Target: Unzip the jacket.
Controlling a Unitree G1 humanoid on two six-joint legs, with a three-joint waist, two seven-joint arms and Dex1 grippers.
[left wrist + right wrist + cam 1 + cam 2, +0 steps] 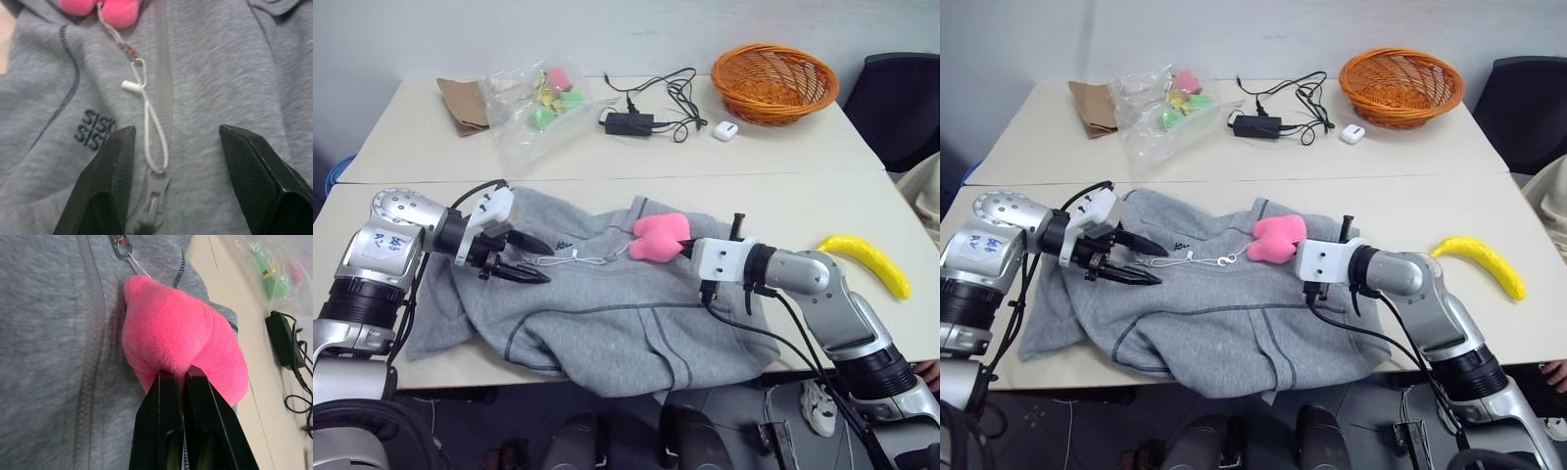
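The light grey jacket (607, 313) lies crumpled on the near table, its front hanging over the table's edge. The silver zipper slider (154, 193) carries a white cord loop (156, 142) that runs to a pink plush heart (658, 237). My left gripper (546, 262) hovers open over the jacket's chest. In the left wrist view its fingers (112, 166) stand either side of the slider and cord, touching neither. My right gripper (183, 374) is shut, its tips pinching the edge of the pink plush heart (181, 333).
A yellow banana (867, 262) lies on the table to the right. On the far table stand an orange basket (773, 83), a black charger with cables (631, 120), a white case (724, 129), a clear bag of toys (538, 103) and a brown paper bag (462, 105).
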